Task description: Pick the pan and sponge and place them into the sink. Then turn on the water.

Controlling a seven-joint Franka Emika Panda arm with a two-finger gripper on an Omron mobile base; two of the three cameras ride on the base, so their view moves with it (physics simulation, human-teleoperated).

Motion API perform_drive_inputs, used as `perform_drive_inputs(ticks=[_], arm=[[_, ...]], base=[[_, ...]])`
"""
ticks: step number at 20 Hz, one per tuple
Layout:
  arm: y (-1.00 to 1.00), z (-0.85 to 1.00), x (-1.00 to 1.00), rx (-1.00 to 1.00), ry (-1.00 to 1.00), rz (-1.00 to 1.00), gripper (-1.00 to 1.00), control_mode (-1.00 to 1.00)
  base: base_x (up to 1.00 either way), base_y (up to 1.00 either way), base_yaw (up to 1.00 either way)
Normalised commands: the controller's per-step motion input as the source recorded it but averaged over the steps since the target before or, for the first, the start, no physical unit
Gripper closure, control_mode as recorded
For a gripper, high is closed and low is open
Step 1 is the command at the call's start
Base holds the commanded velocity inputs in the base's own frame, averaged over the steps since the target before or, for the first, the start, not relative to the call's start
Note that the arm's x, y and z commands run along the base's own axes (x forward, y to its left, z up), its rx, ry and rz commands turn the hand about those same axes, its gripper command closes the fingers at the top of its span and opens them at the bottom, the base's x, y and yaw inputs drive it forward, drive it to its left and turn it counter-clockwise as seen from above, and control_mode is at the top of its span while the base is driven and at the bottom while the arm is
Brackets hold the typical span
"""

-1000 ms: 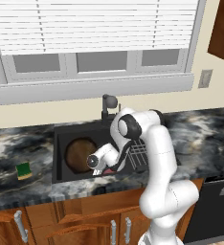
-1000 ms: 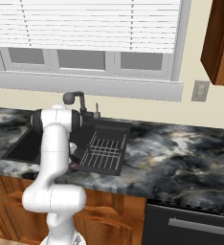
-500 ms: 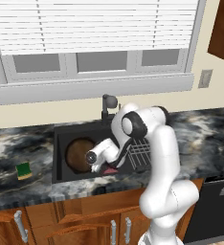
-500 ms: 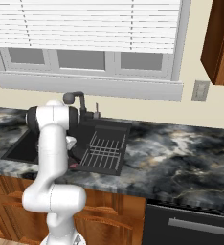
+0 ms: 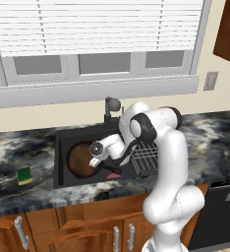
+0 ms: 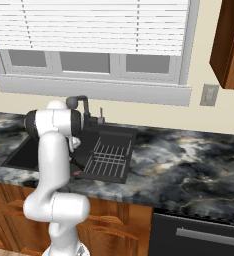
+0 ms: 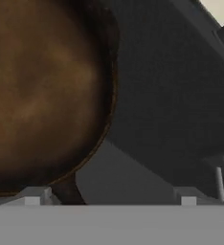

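left base view: Where the sink (image 5: pixel 62 142) holds it, the pan (image 5: pixel 81 159) leans tilted in the left section; the gripper (image 5: pixel 94 161) hangs at its right rim, released. The sponge (image 5: pixel 24 175) sits on the counter near the front edge, left of the basin.
right base view: the arm blocks the basin's left; wire rack (image 6: pixel 107 155) fills the right section.
hand view: jaws stand wide, the pan's handle between them; pan (image 7: pixel 42 91) close ahead.
handling: the sponge is likely light and soft; pinch its long sides.

Sink (image 5: pixel 62 142) left section: pan (image 5: pixel 81 160) leans tilted over most of floor; narrow bare strips along left wall and front edge. Right section: wire rack (image 5: pixel 145 156) blocks descent. Faucet (image 5: pixel 111 109) stands at back edge, centre. Counter left of sink: sponge (image 5: pixel 24 175) near front edge, open surface around it.
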Motion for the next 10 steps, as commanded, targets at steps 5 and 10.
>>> perform_drive_inputs(ticks=[5,10], arm=[[0.32,0.35,0.0,0.41,0.0,-0.13,-1.0,-1.0],[0.61,0.3,-0.08,0.23,0.0,-0.12,-1.0,-1.0]], base=[[0.0,0.0,0.0],[0.0,0.0,0.0]])
